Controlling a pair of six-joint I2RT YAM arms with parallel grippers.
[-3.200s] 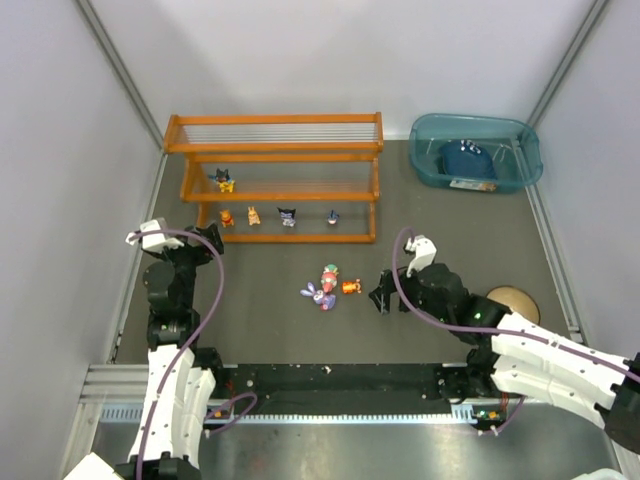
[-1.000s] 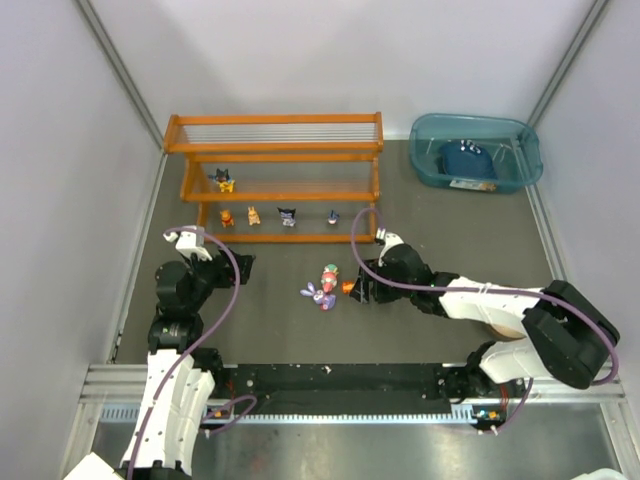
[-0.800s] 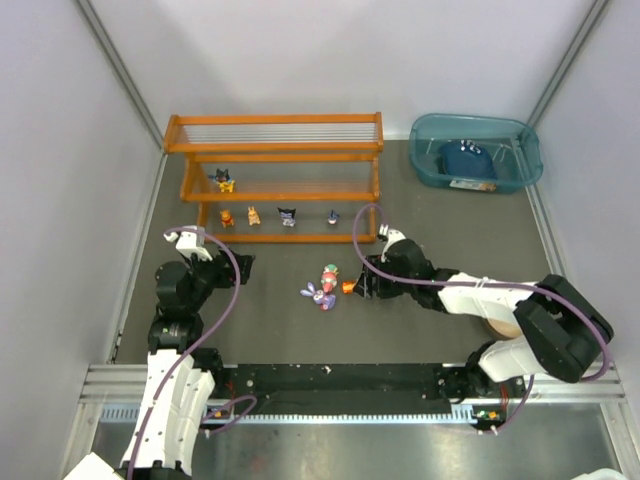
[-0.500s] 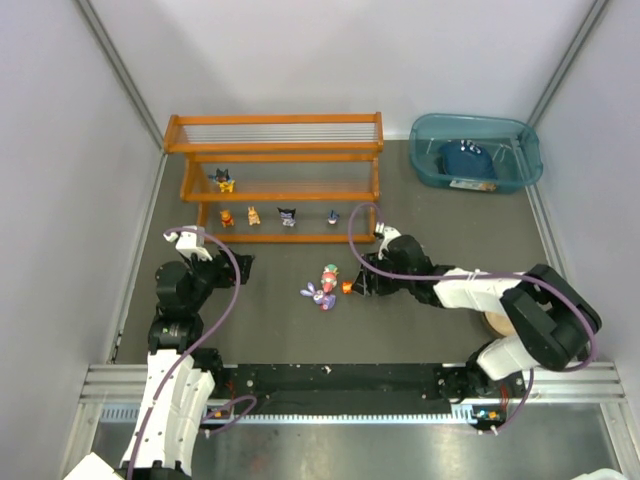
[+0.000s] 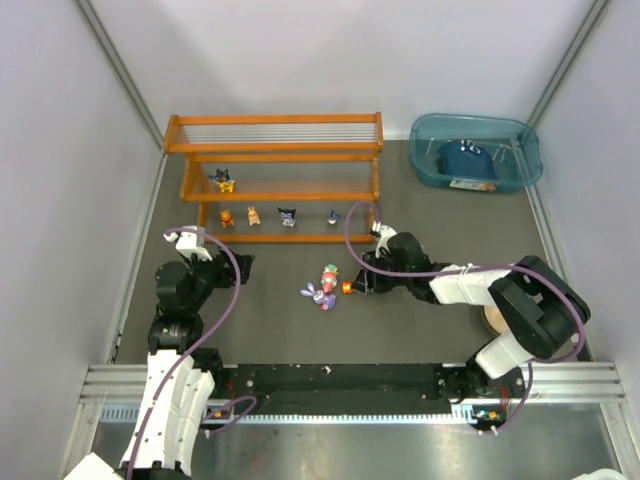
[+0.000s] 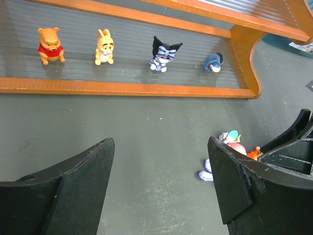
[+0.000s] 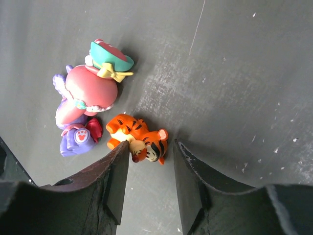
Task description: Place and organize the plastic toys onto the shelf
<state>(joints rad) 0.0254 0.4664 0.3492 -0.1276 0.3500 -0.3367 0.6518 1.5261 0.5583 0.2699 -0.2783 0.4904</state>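
An orange tiger toy [image 7: 139, 138] lies on the dark mat, its head between the tips of my right gripper [image 7: 150, 149]. The jaws stand narrowly open; the left finger touches its muzzle and a small gap shows at the right finger. A pink-red-white toy [image 7: 93, 90] and a purple bunny [image 7: 73, 139] lie just beyond it. In the top view my right gripper [image 5: 358, 284] sits by that cluster [image 5: 325, 285]. My left gripper [image 6: 161, 161] hangs open and empty in front of the shelf [image 5: 275, 150], which holds several toys [image 6: 104, 46].
A teal bin [image 5: 520, 140] with a dark blue object [image 5: 465, 158] stands at the back right. A tan disc [image 5: 495, 318] lies under the right arm. Grey walls close in both sides.
My right gripper's jaws have narrowed around the orange tiger, and the arm has reached slightly left. The left arm has held still over the last second.
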